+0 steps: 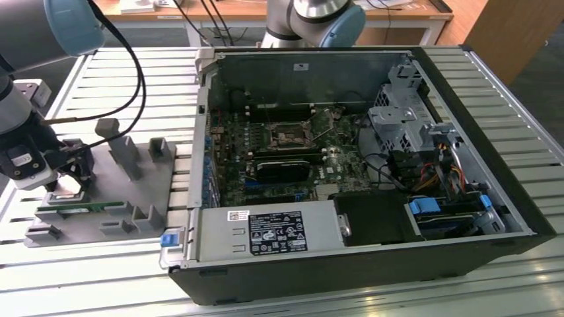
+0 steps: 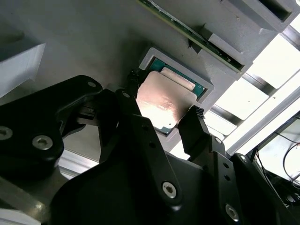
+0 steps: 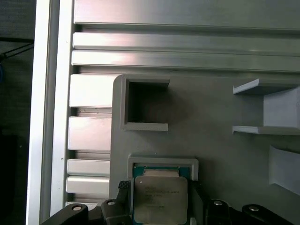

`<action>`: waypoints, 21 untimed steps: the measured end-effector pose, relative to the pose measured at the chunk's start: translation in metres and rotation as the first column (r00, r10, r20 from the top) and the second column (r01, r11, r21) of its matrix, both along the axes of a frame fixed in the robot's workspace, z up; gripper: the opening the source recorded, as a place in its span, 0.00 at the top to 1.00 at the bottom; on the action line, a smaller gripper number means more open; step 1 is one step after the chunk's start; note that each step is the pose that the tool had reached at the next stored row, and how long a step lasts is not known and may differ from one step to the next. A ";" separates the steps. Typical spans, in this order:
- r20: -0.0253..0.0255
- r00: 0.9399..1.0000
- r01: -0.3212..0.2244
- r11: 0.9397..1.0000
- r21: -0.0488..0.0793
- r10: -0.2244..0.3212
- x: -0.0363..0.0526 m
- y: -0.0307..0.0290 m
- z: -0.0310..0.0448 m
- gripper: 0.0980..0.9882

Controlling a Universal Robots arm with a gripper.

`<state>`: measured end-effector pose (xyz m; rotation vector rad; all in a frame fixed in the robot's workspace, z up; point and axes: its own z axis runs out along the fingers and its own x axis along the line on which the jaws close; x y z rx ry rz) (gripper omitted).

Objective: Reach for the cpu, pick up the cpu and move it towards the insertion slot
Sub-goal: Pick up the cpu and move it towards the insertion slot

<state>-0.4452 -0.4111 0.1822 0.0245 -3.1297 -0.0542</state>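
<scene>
The cpu (image 2: 161, 101), a silvery square chip with a green edge, sits between my black fingertips (image 2: 194, 117) just over its grey square holder (image 2: 206, 86) in the second wrist view. In the first wrist view the cpu (image 3: 161, 199) overlaps the holder's frame (image 3: 161, 163) and looks slightly raised from it. My gripper (image 1: 72, 179) is at the exterior view's left, low over the grey fixture plate (image 1: 141, 191), and is shut on the cpu. The insertion slot (image 1: 289, 137), a dark square socket with a metal bracket, lies on the motherboard inside the open computer case, far off towards the exterior view's right.
A green memory stick (image 1: 79, 208) lies on the fixture beside the holder. Grey upright posts (image 1: 123, 148) stand on the plate. The open black case (image 1: 370, 198) holds cables, drive cages and a power supply. A second arm's base (image 1: 317, 20) stands behind the case.
</scene>
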 end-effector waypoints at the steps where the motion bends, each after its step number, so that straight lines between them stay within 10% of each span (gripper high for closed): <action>1: 0.000 1.000 0.000 1.000 0.000 0.000 0.0000 0.0000 0.0000 0.42; 21: 0.000 1.000 0.000 1.000 0.000 0.000 0.0000 0.0000 0.0119 0.50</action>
